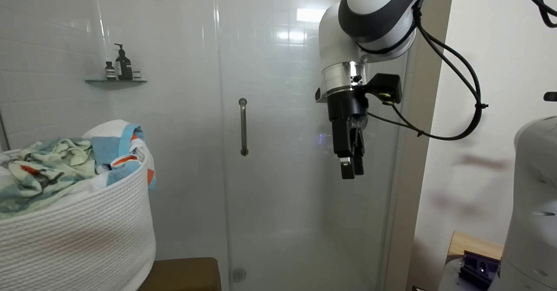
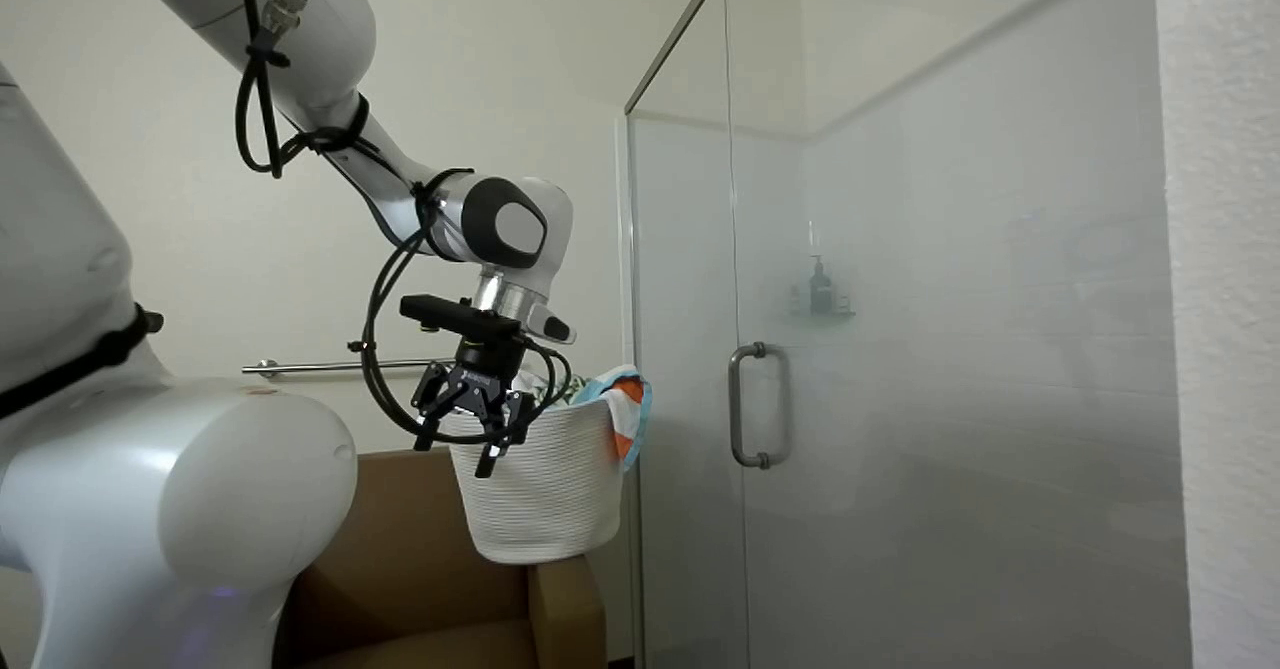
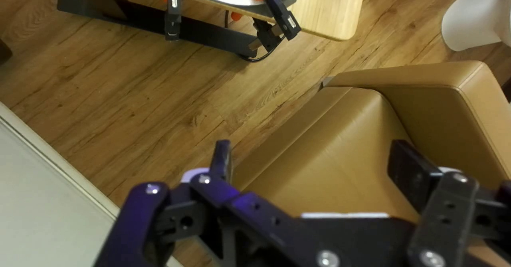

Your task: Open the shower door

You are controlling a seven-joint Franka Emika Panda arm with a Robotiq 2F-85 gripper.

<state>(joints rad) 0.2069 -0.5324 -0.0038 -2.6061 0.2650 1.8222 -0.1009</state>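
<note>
a white woven basket (image 1: 87, 243) is heaped with cloths (image 1: 56, 165). on a corner shelf (image 1: 95, 81), a pump bottle (image 1: 125, 67) stands beside a smaller bottle (image 1: 110, 71). the wrist view shows a brown armchair (image 3: 331, 151) and wood flooring (image 3: 159, 95).

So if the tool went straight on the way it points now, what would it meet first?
Most likely the tan armchair seat, which shows ahead of the open tool in the wrist view; depth is unclear, so it might miss that and meet the wood-grain floor.
</note>
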